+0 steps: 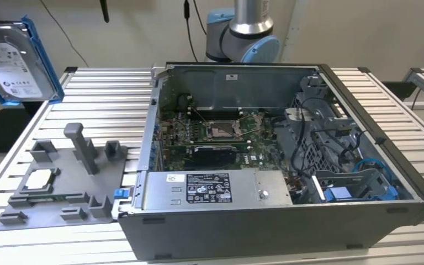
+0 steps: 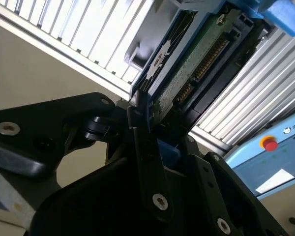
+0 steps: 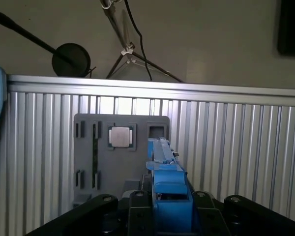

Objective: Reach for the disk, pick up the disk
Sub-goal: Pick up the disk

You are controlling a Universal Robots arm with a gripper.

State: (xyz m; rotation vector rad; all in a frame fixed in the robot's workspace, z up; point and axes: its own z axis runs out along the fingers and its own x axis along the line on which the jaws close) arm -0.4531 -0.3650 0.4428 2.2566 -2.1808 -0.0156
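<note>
The disk (image 1: 17,61), silver-grey with a white label and a bright blue bracket, hangs high in the air past the table's corner at the exterior view's left, upright and slightly tilted. In the second wrist view my gripper (image 2: 152,118) is shut on the disk (image 2: 196,54), whose green circuit-board side shows between the black fingers (image 2: 140,132). In the first wrist view the disk's blue bracket (image 3: 169,189) runs edge-on out of my gripper (image 3: 169,201), well above the table.
A grey holder tray (image 1: 72,193) with a small square chip (image 1: 39,179) lies on the slatted aluminium table (image 1: 109,94). An open computer case (image 1: 388,160) with a grey labelled box (image 1: 212,190) fills the middle. The arm's base (image 1: 242,27) stands behind it.
</note>
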